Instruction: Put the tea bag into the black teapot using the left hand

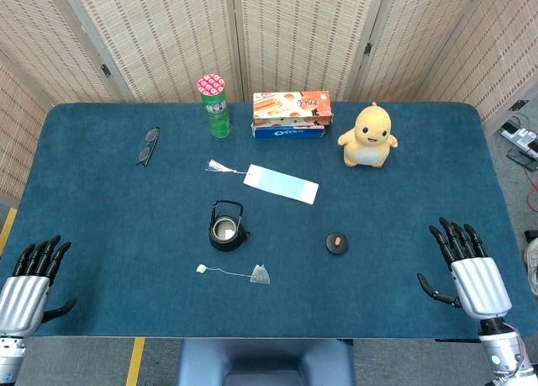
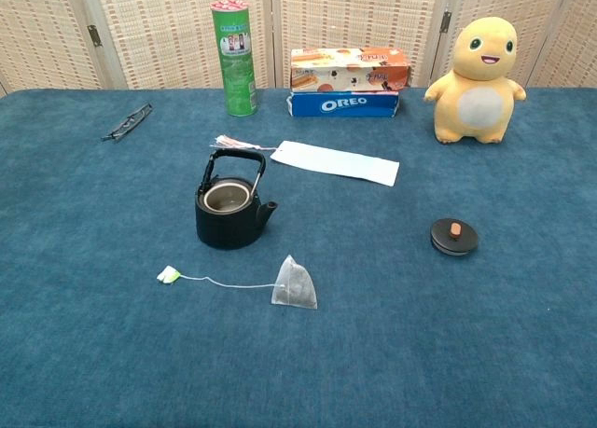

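Note:
A pyramid tea bag (image 1: pixel 261 274) (image 2: pixel 295 285) lies on the blue table, its string running left to a small tag (image 1: pixel 202 268) (image 2: pixel 169 275). Just behind it stands the black teapot (image 1: pixel 227 227) (image 2: pixel 230 209), lid off, handle upright. Its black lid (image 1: pixel 337 243) (image 2: pixel 454 236) sits well to the right. My left hand (image 1: pixel 29 287) hovers at the table's front left corner, fingers spread and holding nothing, far from the tea bag. My right hand (image 1: pixel 466 268) is at the front right, also spread and holding nothing. Neither hand shows in the chest view.
A white paper strip (image 1: pixel 282 184) (image 2: pixel 336 162) lies behind the teapot. A green can (image 1: pixel 216 105) (image 2: pixel 234 46), Oreo boxes (image 1: pixel 291 114) (image 2: pixel 348 80) and a yellow plush toy (image 1: pixel 368 134) (image 2: pixel 478 67) line the back. Glasses (image 1: pixel 148 145) (image 2: pixel 128 122) lie back left.

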Controlling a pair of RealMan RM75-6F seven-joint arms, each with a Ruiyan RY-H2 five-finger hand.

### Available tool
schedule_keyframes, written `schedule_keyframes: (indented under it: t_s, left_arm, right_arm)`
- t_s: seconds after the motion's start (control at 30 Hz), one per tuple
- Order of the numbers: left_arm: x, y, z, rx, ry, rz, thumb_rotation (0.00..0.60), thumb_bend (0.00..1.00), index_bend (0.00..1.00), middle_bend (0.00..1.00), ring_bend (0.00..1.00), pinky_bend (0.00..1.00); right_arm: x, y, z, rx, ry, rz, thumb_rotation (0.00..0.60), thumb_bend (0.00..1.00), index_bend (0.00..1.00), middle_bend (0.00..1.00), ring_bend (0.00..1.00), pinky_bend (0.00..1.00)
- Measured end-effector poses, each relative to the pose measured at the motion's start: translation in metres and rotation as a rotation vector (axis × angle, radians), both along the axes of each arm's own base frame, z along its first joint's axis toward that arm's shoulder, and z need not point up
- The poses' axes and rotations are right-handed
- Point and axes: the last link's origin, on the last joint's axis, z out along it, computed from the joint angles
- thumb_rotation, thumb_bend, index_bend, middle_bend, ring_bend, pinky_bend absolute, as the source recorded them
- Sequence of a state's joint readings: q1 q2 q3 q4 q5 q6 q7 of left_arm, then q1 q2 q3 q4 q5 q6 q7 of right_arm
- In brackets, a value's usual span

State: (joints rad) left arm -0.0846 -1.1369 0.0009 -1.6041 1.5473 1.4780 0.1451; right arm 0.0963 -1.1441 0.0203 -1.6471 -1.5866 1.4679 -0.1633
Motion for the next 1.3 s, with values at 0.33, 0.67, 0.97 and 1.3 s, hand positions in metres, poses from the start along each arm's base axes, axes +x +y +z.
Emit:
schedule_keyframes:
  t_s: [0.33,0.67,0.97,1.3]
  left_arm:
    - [0.003,-0.002,-0.004,-0.023,-0.001,-0.01,0.6,0.21,0.03,0.0,0.01,0.1]
    - [0.013,0.002,-0.016,-0.141,-0.041,-0.071,0.6,0.21,0.06,0.23,0.26,0.4]
    - [0.03,0.028,-0.035,-0.327,-0.093,-0.158,0.6,0.21,0.29,0.89,0.94,1.0]
    - [0.048,0.064,-0.07,-0.47,-0.132,-0.143,0.6,0.3,0.46,1.0,1.0,1.0]
  right_arm:
    - [0.003,0.005,0.002,0.002,-0.004,0.021,0.221,0.4,0.0,0.0,0.01,0.0]
    - [0.011,0.022,0.017,-0.035,-0.036,0.064,0.222,0.4,0.0,0.0,0.01,0.0]
    - [0.02,0.039,0.024,-0.024,-0.074,0.116,0.221,0.4,0.0,0.0,0.01,0.0]
    - [0.021,0.043,0.028,-0.032,-0.088,0.132,0.222,0.4,0.0,0.0,0.01,0.0]
